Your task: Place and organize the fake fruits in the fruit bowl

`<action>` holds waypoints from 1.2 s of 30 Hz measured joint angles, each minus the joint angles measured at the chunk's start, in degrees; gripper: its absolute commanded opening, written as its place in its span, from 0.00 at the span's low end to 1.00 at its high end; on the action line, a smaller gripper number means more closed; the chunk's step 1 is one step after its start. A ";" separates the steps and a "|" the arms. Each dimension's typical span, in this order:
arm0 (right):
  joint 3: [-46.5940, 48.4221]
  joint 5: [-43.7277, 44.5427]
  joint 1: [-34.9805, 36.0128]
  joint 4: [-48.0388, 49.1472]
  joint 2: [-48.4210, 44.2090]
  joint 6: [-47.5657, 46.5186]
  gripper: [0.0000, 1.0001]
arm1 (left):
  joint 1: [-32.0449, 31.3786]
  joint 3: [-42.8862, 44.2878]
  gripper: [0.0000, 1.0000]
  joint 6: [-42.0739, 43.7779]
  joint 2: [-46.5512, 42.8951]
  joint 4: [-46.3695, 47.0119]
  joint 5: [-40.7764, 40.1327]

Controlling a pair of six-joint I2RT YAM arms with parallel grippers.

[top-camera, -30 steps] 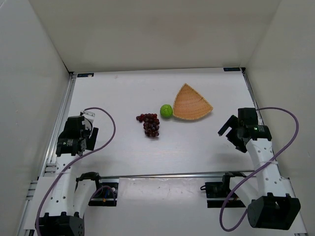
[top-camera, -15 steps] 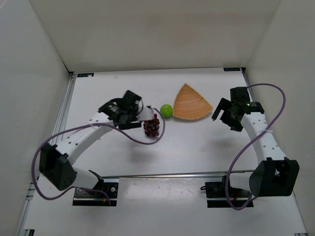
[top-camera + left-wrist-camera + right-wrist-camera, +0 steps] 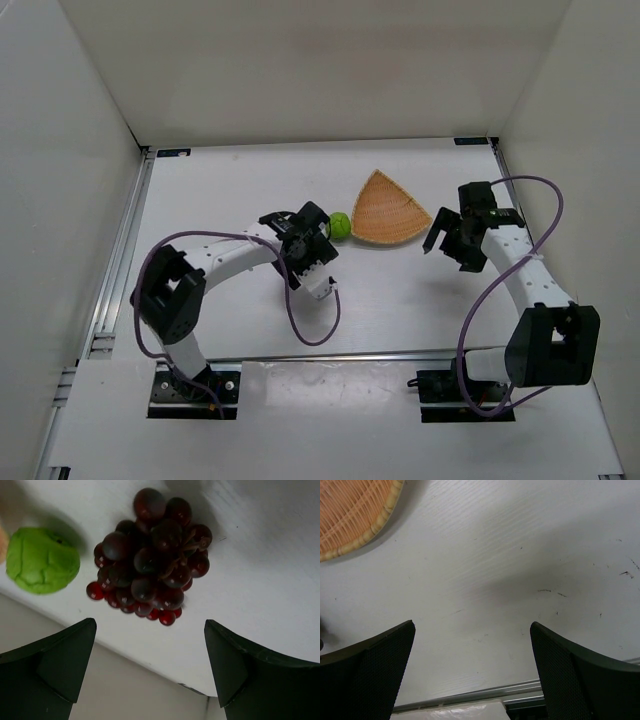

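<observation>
A: Two arms reach out over the counter (image 3: 400,310) from bases at the near edge. Both tools are spread wide, nothing gripped in either!

B: Left side first. The left tool (image 3: 150,626) hangs over the middle of the counter, and the grapes (image 3: 150,565) lie on the white surface just past its fingertips (image 3: 75,645).

A: Any contact?

B: None that I can see. The bunch lies free ahead of the gap between the two fingers, brown stem showing on top. From above, the wrist covers it almost completely.

A: And the green fruit (image 3: 340,224)?

B: Just beside the grapes, on the side toward the bowl, with a thin strip of counter between them. It rests on the counter, not in the bowl.

A: Over to the right!

B: The right tool (image 3: 472,626) hovers over the counter toward the right edge, fingers apart, holding nothing. Its wrist view catches only the woven rim of the fruit bowl (image 3: 388,208) in one corner.

A: The bowl itself?

B: Farthest back, right of the middle, toward the far edge, with both fruits outside it. The green fruit sits just off its left rim; whether they touch, I cannot tell. The right tool is near the bowl's right corner, apart from it.
</observation>
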 measured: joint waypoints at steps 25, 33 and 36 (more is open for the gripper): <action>-2.03 -1.22 0.09 0.44 0.74 1.90 1.00 | -0.46 9.68 0.37 -10.19 14.71 -0.79 3.02; -2.73 -0.46 0.46 -5.16 -6.23 6.58 1.00 | 0.52 19.80 0.10 -26.18 14.32 -5.40 8.41; -2.62 -0.11 0.48 -7.02 -6.38 7.06 1.00 | 1.22 25.14 0.10 -32.04 14.34 -7.06 9.68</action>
